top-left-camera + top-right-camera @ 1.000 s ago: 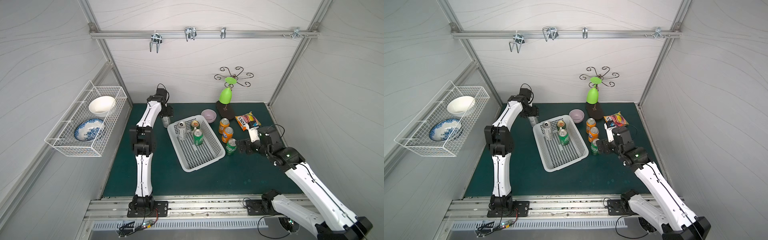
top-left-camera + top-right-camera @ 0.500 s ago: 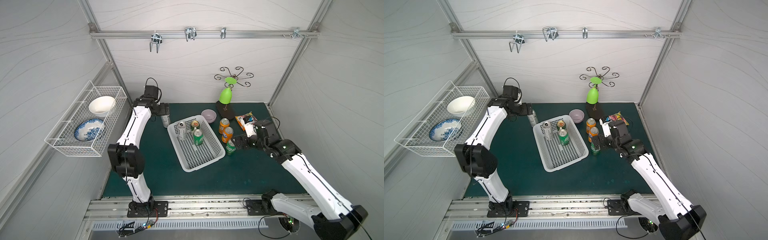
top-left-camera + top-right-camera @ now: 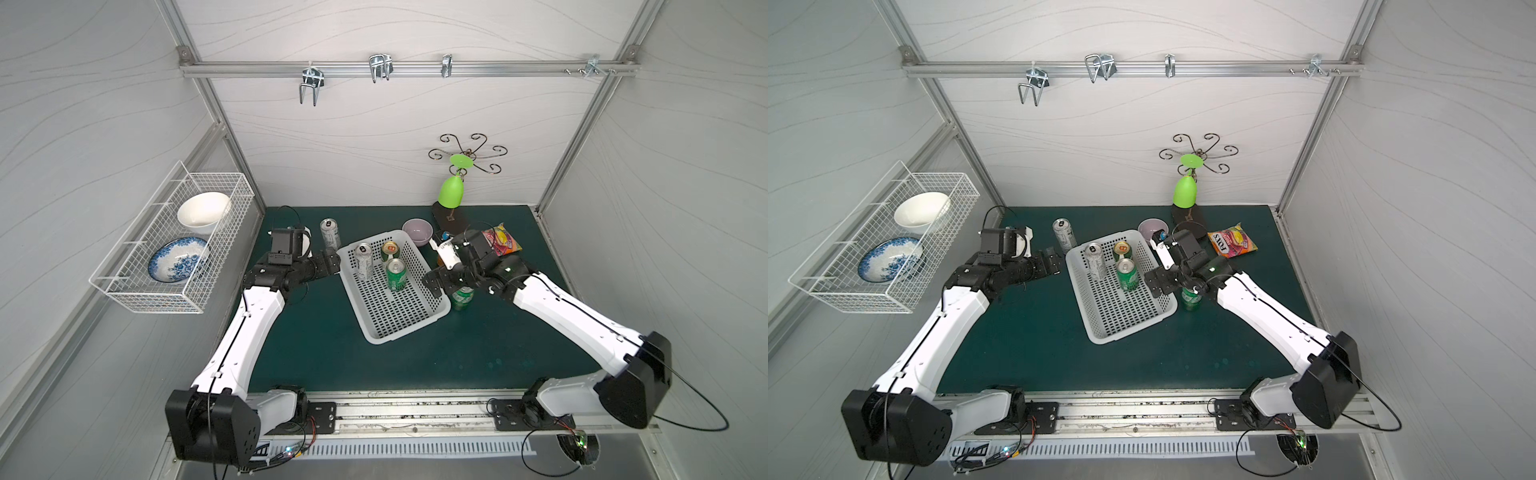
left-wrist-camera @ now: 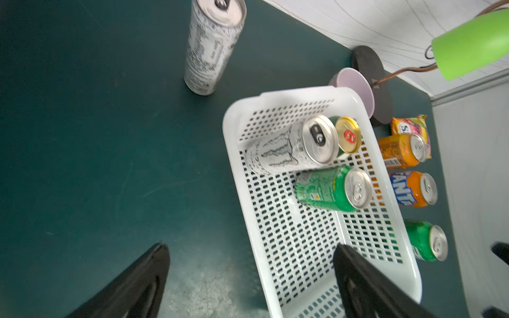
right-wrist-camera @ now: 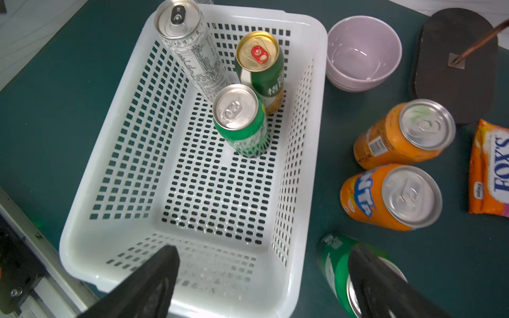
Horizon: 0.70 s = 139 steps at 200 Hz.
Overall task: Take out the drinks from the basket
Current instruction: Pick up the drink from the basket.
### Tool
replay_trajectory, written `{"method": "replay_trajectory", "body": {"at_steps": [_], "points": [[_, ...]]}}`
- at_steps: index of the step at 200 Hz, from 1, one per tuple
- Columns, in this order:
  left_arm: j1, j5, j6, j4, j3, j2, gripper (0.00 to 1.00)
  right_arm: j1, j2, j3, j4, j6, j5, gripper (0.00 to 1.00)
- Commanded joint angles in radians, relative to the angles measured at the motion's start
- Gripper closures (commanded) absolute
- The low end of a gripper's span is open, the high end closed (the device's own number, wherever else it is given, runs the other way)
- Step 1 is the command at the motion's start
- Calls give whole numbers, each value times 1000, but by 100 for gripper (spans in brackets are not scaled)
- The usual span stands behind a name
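Clearance is the thing to watch here. Three drinks stand upright at the far end of the basket [image 5: 80, 247], bunched tight. The slim silver can [image 3: 365, 261] is by the left wall and the cream-and-green can [image 3: 390, 250] is beside it. The green can [image 3: 396, 274] stands just in front of both, so close that I cannot tell whether they touch. Four drinks are already out on the bench [image 3: 316, 332]: a second silver can [image 3: 330, 233] toward the far-left corner, and two orange cans [image 5: 391, 196] and an outer green can [image 3: 462, 297] along the basket's right side.

Both claws are released and empty. The left gripper [image 3: 331, 261] sits just outside the basket's far-left corner. The right gripper [image 3: 434, 284] hangs at the right rim, one finger over the outer green can.

The green can looks like the right arm's best pick, being nearest. It should rise clear of the rim first so it doesn't knock the outer green can. Then it should come down with its jaws straddling the can side to side, away from the silver one. A straight lift should follow. The left arm could take the slim silver can from its side.
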Motion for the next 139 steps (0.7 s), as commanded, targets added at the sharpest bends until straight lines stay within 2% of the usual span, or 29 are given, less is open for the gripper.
{"method": "replay_trajectory", "body": {"at_steps": [1,35,81,139], "points": [[4,128,-51,95,-53,-33,5,25,81,54,52,-21,-4,1],[4,232,-78,133,-117,5,14,43,223,124,81,-30,-2,1],[4,338,-135,257,-210,125,31,61,391,230,81,-52,13,1],[3,371,-142,282,-212,196,43,64,524,324,81,-50,14,2]]}}
